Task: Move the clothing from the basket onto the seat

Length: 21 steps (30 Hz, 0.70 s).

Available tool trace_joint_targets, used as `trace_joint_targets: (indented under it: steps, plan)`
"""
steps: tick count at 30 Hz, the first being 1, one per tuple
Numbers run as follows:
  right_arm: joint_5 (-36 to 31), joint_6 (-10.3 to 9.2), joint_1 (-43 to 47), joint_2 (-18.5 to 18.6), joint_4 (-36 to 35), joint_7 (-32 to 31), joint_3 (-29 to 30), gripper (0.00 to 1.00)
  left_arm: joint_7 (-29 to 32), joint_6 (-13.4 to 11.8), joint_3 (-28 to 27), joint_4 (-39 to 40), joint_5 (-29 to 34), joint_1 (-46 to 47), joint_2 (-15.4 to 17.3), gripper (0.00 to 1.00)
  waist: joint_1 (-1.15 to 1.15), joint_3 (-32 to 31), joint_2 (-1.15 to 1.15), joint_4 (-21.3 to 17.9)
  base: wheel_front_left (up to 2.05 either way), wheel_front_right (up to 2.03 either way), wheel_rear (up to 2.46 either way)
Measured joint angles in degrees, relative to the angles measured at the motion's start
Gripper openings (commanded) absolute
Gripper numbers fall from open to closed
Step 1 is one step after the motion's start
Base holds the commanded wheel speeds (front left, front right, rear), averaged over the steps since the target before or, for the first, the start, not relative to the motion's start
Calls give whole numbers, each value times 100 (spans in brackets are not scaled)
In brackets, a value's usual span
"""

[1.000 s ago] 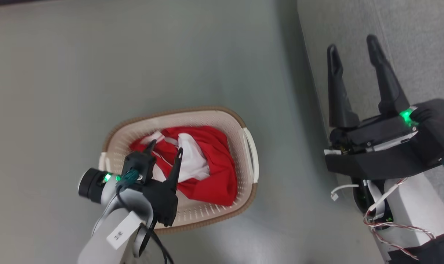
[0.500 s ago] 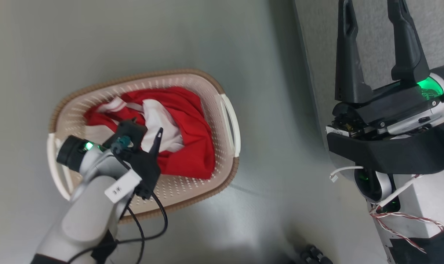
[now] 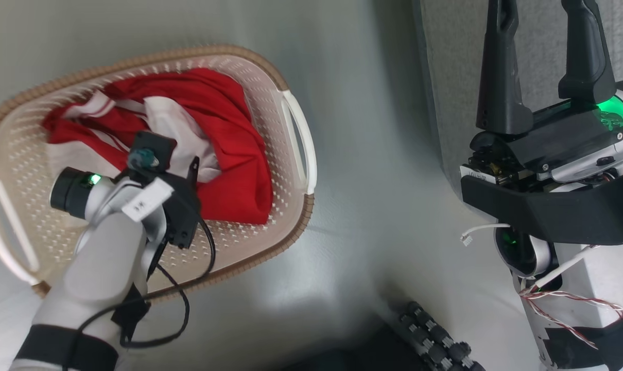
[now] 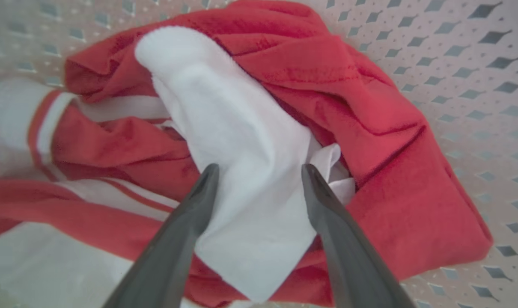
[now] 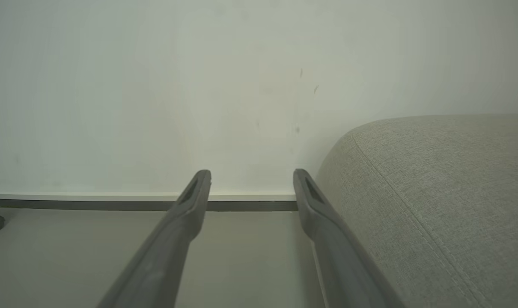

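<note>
Closing in | left tool [image 4: 259, 169] nearer clothing [image 4: 370, 111] than before | jaws apart

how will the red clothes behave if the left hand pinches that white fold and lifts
Probably floppy: the clothing lies crumpled in soft folds, so it should drape and hang below the left hand. Likely light, since the fabric looks thin. The white fold runs into tangled red layers, so one pinch may drag more out of the basket.
</note>
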<state>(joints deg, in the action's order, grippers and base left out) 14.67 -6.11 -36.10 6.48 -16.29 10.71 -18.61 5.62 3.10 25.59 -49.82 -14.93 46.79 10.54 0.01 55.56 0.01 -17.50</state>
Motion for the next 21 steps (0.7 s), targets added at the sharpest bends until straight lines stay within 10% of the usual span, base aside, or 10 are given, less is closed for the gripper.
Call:
trace_joint_targets:
  steps: [10, 11, 12, 13, 21]
  plan:
    - [-1, 0, -94, -47, 104, 105, -49, 100, 234, -67, -265, -590, -267, 260, -63, 100, 0, 289, -1, -122, 0, 0, 0]
    - [-2, 0, -94, -52, 118, 107, -54, 100, 232, -67, -272, -622, -267, 271, -73, 77, 0, 293, -1, -123, 0, 0, 0]
    - [-2, 0, -94, -53, 134, 114, -54, 100, 226, -77, -280, -659, -267, 288, -84, 12, 0, 295, 0, -121, 0, 0, 0]
    - [-3, 0, -95, -53, 157, 146, -54, 100, 226, -86, -280, -702, -268, 317, -97, 0, -1, 293, -1, -119, 0, 0, 0]
    - [-59, 8, -104, -52, 377, 207, -101, 100, 73, -60, -242, -955, -267, 357, -224, 0, -1, 151, -2, -59, 0, 0, 0]
